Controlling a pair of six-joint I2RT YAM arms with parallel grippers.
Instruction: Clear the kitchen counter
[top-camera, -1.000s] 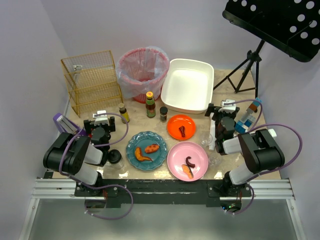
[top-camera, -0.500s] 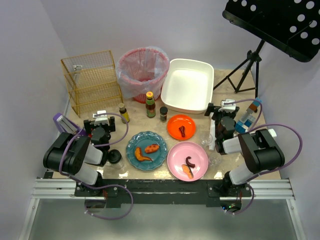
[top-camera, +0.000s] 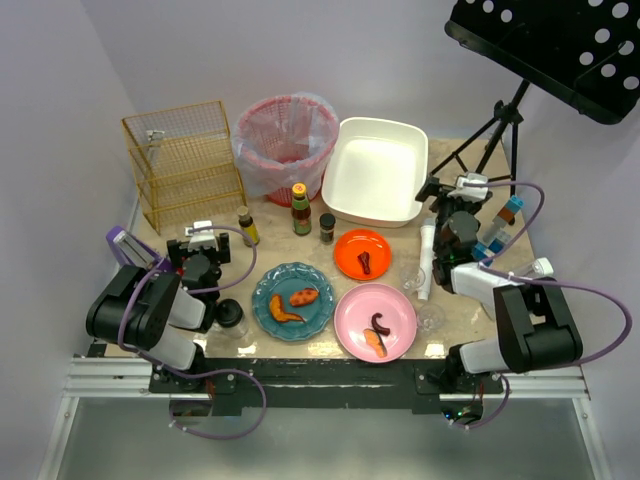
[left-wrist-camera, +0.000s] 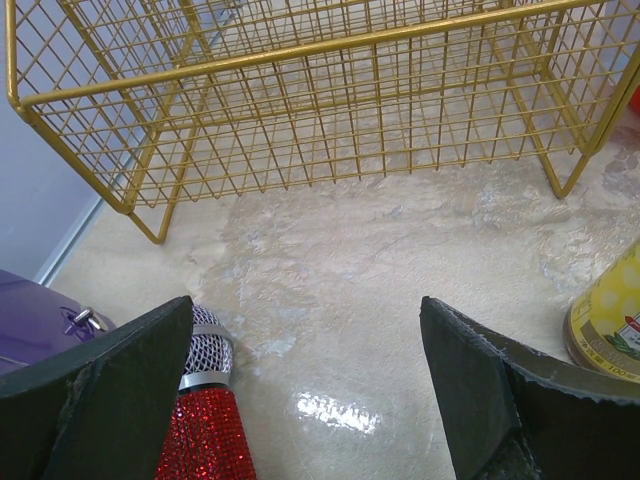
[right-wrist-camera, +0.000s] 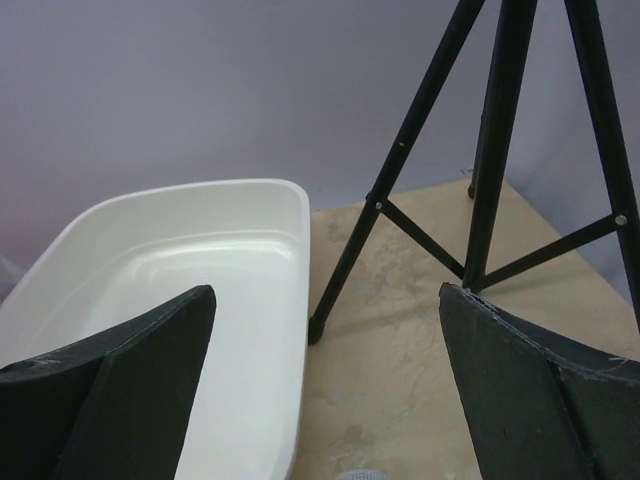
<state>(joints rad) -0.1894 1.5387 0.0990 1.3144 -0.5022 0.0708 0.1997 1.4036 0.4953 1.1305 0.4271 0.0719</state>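
The kitchen counter (top-camera: 272, 252), a beige marbled top, fills the middle of the overhead view, with the black rail along its lower edge. Near its centre sit three plates with bits of food on them: a blue plate (top-camera: 258, 300) to the left, a pink plate (top-camera: 346, 314) to the lower right and an orange plate (top-camera: 346, 244) above the pink one. Above the plates stand a yellow-labelled bottle (top-camera: 247, 226), an orange-capped sauce bottle (top-camera: 300, 208) and a small dark jar (top-camera: 328, 227). Along the counter's upper edge are a gold wire rack (top-camera: 185, 165) at the left, a red bin (top-camera: 285, 140) lined with clear plastic, and a white tub (top-camera: 375, 165). A black tripod (top-camera: 480, 150) stands at the upper right.

The left gripper (left-wrist-camera: 310, 345) hangs just over the counter in front of the rack, its jaws spread wide and holding nothing; a red glitter microphone (left-wrist-camera: 205, 425) lies by its left finger. The right gripper (right-wrist-camera: 325, 385) is raised between the tub and the tripod, its jaws also wide apart and empty.
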